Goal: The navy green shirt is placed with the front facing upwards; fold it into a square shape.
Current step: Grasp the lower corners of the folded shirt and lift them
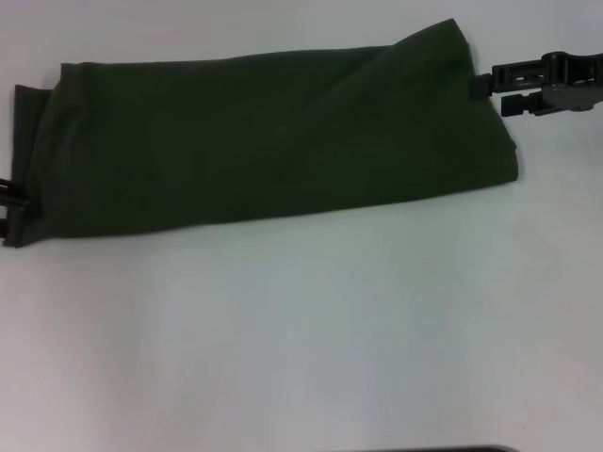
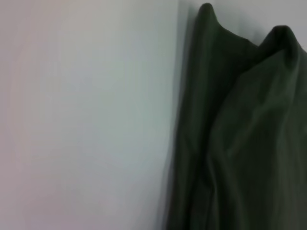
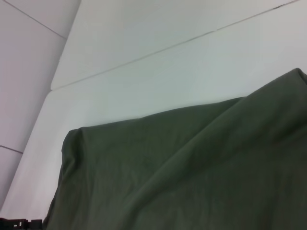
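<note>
— Shirt position? The navy green shirt (image 1: 264,141) lies as a long band across the far table (image 1: 311,339).

— Grippers? Right gripper (image 1: 492,87) sits open at its right end; left gripper (image 1: 11,202), at the left edge, I cannot tell. Lift evenly, fold ends together.

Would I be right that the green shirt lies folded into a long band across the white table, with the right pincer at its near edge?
Not quite: the head view shows the right pincer at the far right corner of the green shirt, not its near edge. The shirt is indeed a long band across the white table.
</note>
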Robot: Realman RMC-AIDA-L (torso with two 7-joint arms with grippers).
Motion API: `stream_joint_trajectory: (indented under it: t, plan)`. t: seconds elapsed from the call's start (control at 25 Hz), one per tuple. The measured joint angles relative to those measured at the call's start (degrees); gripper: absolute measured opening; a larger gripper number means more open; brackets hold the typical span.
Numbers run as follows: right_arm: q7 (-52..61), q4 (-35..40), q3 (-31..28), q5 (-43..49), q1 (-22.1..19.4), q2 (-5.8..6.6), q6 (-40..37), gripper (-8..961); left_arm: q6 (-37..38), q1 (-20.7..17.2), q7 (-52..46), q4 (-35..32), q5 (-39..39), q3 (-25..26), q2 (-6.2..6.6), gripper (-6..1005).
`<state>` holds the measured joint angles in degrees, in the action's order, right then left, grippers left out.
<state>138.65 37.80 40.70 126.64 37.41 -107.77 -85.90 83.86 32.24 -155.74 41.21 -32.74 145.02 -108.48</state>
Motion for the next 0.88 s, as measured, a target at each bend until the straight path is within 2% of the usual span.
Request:
stream_joint_trajectory:
  t: [0.16, 0.88]
  plan:
    - [-0.1, 0.0, -0.1, 0.0, 0.0, 0.02, -0.1, 915, -0.1, 0.3, 0.0, 0.0, 0.0, 0.0, -0.49, 536]
    - [-0.2, -0.1, -0.6, -0.1, 0.0, 0.02, -0.7, 914, -1.1, 0.7, 0.2, 0.0, 0.5, -0.6, -0.92, 536]
